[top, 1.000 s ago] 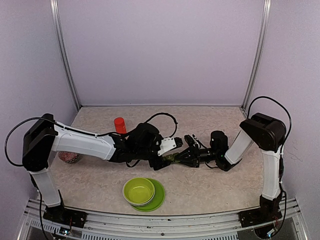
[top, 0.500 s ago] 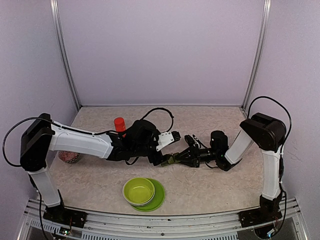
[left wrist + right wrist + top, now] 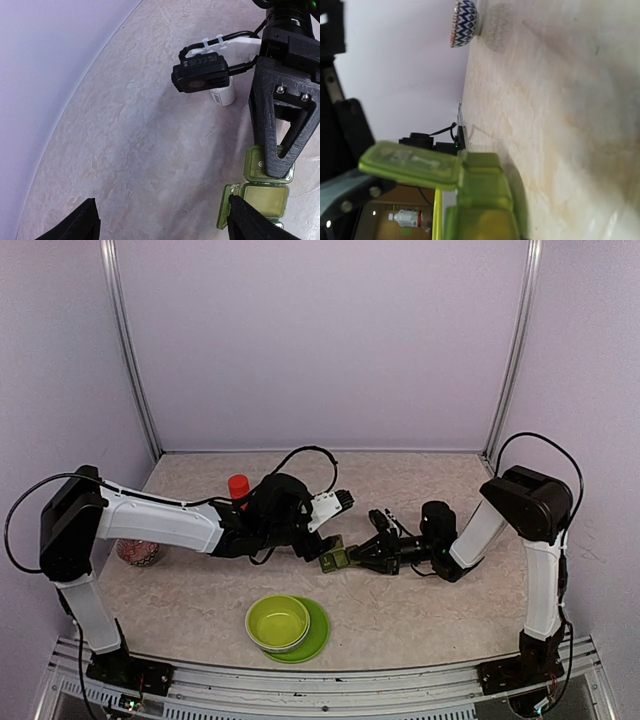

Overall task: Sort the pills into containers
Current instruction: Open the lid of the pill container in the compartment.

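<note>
- Two grippers of mine meet mid-table at the containers [image 3: 264, 194], a yellow-green strip box that seems to rest on the table [image 3: 430, 615], btwn my arms and beyond the lime-green bowl [image 3: 278, 620].
- R gripper [image 3: 352, 557]: jaws partly closed and, as far as the views show, pinching one end of the strip. The box fills the bottom of that wrist's view.
- L gripper [image 3: 161, 210]: jaws wide apart, nothing btwn them, hovering just beside the box.
- One lid [image 3: 412, 164] stands flipped up. I can't tell what's in the cell under it, and no pills show in any view.
- Handling, my guess: light, stiff thin plastic w/ a smooth skin, likely to skate on the table if nudged w/o a hold. The thin lid hinges are prob. the weak spot.
- Where to grip, my guess: low across the outer walls of an end cell, never by a lid. That leaves the other cells free for the L side.
- Orange-red bottle [image 3: 239, 487] stands upright, off to the far left of the box.
</note>
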{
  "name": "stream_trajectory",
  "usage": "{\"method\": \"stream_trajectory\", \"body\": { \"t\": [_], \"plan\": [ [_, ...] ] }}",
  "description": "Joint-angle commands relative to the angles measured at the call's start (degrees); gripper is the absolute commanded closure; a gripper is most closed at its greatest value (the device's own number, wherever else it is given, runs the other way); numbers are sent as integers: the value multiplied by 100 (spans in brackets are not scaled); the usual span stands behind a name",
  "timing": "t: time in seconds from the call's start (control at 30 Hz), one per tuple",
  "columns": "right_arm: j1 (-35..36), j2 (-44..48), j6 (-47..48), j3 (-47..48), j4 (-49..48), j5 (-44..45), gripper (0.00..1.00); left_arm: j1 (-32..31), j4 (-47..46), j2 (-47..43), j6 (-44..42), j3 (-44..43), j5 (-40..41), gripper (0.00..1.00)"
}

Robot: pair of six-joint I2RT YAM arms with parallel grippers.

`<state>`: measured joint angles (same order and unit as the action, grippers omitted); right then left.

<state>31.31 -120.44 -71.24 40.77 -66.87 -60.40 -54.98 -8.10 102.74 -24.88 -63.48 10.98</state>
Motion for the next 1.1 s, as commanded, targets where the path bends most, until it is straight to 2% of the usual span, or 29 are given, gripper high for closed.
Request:
{"method": "stream_trajectory", "body": {
  "t": [0.0,0.57,1.07],
  "plan": [
    [-29,209,-41,-5,-326,-134,92,83,-15,216,101,-172,127,15],
    [-11,273,38,-12,-406,-291,92,263,248,543,76,-491,83,15],
    [-2,336,137,51,-357,-424,92,389,1087,789,-317,-924,-1161,16]
  ]
}}
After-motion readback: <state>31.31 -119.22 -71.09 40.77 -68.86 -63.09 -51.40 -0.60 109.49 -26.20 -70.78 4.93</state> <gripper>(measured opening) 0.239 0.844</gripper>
